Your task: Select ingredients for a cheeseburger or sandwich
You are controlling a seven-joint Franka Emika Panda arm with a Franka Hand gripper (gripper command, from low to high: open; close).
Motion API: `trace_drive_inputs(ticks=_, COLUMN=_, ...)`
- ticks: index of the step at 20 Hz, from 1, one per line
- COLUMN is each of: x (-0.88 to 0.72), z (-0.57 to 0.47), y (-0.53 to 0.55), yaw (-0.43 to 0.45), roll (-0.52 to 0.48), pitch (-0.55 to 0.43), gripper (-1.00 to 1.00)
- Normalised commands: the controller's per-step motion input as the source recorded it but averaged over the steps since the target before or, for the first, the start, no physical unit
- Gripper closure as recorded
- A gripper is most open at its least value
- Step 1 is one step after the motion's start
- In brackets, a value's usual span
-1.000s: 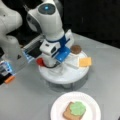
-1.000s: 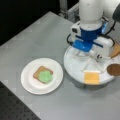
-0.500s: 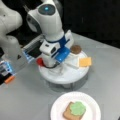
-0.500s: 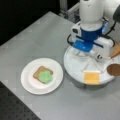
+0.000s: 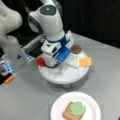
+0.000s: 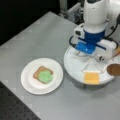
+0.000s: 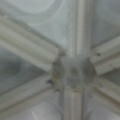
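On a white plate (image 5: 56,110) (image 6: 27,82) lies the sandwich: a brown bread slice (image 5: 67,114) (image 6: 37,71) with green lettuce (image 5: 78,108) (image 6: 45,77) on top. The other ingredients rest on a white round divided tray (image 5: 65,75) (image 6: 75,67): the red tomato (image 5: 40,61), yellow cheese (image 5: 85,61) (image 6: 91,77) and dark patty (image 5: 76,49) (image 6: 114,69). My gripper (image 5: 54,65) (image 6: 85,51) is down low over the tray's middle, near the tomato, and the hand hides its fingers. The wrist view shows only the tray's hub (image 7: 73,72) and ribs, very close.
A grey box with blue lights (image 5: 15,62) and a small orange piece (image 5: 10,79) stand at a front view's left. An orange-brown edge (image 6: 117,51) shows on the tray. A dark perforated surface (image 6: 15,110) borders the grey table.
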Motion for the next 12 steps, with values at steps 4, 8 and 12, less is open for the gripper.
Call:
trace_drive_inputs(ticks=4, x=-0.09, z=-0.15, y=0.08, yaw=0.072, roll=-0.074, pitch=-0.136, gripper=-1.00)
trace_drive_inputs(ticks=8, x=-0.07, z=-0.16, y=-0.01, yaw=0.152, roll=-0.080, pitch=-0.140, gripper=-1.00)
trace_drive_inputs(ticks=12, x=-0.07, z=-0.19, y=-0.12, yaw=0.210, roll=-0.085, pitch=-0.145, gripper=-1.00)
